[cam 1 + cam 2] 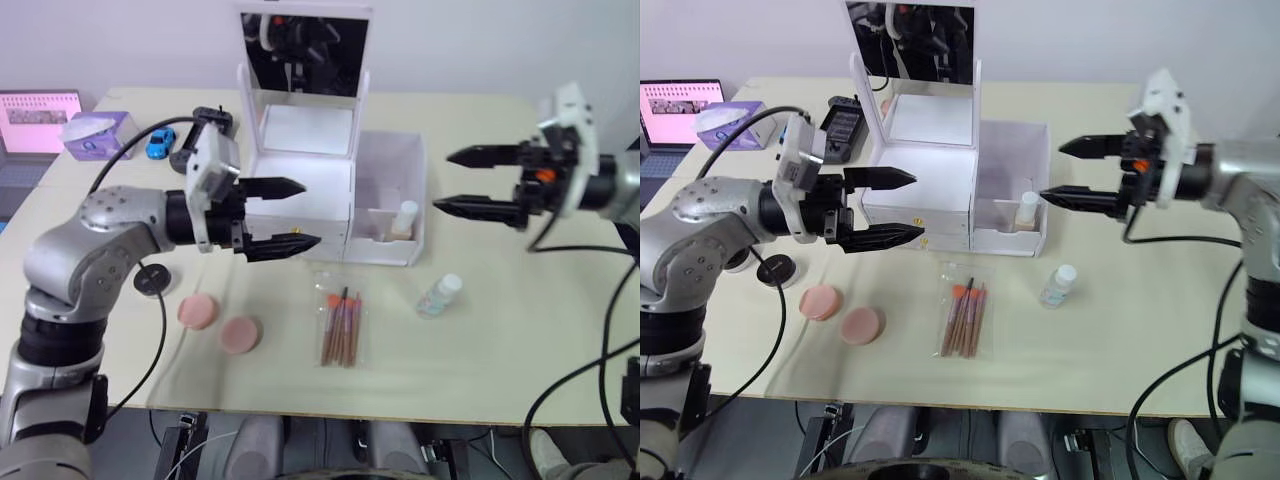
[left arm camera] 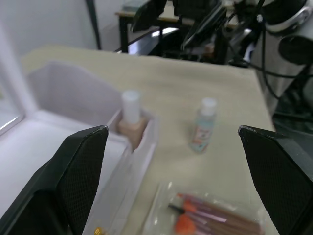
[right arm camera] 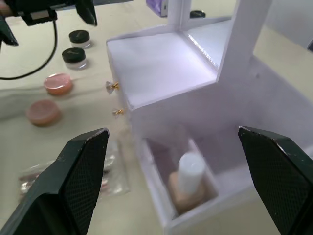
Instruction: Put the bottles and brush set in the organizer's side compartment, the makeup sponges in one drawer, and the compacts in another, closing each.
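The white organizer (image 1: 300, 190) with its upright mirror stands at the table's middle back, both gold-knobbed drawers (image 3: 113, 86) shut. The beige bottle (image 1: 405, 220) stands inside the side compartment (image 1: 385, 165). On the table in front lie the clear bottle (image 1: 440, 295), the brush set (image 1: 342, 318) and two pink makeup sponges (image 1: 197, 310) (image 1: 240, 334). Two black-topped compacts (image 3: 79, 36) (image 3: 74, 56) sit left of the sponges, partly behind my left arm. My left gripper (image 1: 312, 213) hangs open and empty just before the drawers. My right gripper (image 1: 440, 181) is open and empty, right of the side compartment.
A purple tissue box (image 1: 98, 133), a blue toy car (image 1: 160, 142) and a black device (image 1: 200, 130) sit at the back left, with a screen (image 1: 38, 120) beyond them. A black cable (image 1: 160, 330) hangs from my left arm over the table's left side.
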Tool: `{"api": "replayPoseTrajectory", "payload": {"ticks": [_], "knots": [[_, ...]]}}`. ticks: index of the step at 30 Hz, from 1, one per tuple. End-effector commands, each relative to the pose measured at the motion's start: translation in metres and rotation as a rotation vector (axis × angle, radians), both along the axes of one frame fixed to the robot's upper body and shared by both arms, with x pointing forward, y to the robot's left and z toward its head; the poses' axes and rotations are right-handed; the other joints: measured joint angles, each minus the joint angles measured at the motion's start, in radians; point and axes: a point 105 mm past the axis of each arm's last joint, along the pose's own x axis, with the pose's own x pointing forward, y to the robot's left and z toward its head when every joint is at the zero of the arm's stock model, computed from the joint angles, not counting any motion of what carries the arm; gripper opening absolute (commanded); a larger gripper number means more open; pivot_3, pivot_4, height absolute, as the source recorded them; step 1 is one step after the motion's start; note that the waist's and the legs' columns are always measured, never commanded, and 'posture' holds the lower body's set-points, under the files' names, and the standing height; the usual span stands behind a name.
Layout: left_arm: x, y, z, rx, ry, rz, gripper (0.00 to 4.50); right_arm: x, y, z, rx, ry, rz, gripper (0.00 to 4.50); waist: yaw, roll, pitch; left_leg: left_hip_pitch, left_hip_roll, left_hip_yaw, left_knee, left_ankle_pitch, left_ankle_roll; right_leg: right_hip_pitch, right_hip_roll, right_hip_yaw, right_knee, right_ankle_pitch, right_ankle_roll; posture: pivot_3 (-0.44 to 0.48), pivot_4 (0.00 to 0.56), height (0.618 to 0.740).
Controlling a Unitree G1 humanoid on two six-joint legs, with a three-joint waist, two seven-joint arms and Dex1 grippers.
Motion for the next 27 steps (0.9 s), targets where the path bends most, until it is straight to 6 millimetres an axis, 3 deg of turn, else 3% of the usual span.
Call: {"api": "replayPoseTrajectory", "payload": {"ticks": [1,7,16,21,27], "knots": [[-0.006,-0.009,0.011,0.000,-0.027,-0.114,4.50,-0.029,-0.014,0.007,-0.028,-0.067,-0.111,4.44,0.004,0.000,0.000,0.000,0.000,0.000,0.000,0.000,0.000,0.000,0.000,0.000,0.000,0.000,0.000,0.000,0.150,0.740],[-0.013,-0.029,0.012,0.048,0.005,-0.301,4.50,-0.081,-0.038,-0.029,-0.073,-0.006,-0.355,4.44,0.005,0.000,-0.001,0.001,0.000,0.000,0.002,0.000,0.000,0.002,0.001,0.000,0.001,0.000,0.000,0.000,0.150,0.740],[-0.006,-0.036,0.004,0.134,-0.024,-0.430,4.50,-0.170,-0.074,-0.057,-0.138,0.132,-0.637,4.44,0.003,0.000,-0.001,0.001,0.001,0.001,0.003,0.000,0.000,0.004,0.002,0.003,0.001,-0.004,-0.001,0.000,0.150,0.740],[-0.005,-0.037,0.000,0.144,-0.030,-0.450,4.50,-0.175,-0.072,-0.057,-0.133,0.122,-0.629,4.44,-0.003,0.000,-0.001,-0.001,0.008,0.005,0.004,-0.001,-0.001,0.004,0.005,0.003,-0.003,-0.004,-0.003,0.000,0.150,0.740],[-0.004,-0.031,-0.001,0.149,-0.039,-0.404,4.50,-0.153,-0.059,-0.056,-0.123,0.097,-0.543,4.44,0.002,0.000,-0.001,0.000,0.010,0.006,0.004,-0.001,0.000,0.003,0.006,0.003,-0.003,-0.002,-0.005,0.000,0.150,0.740]]}}
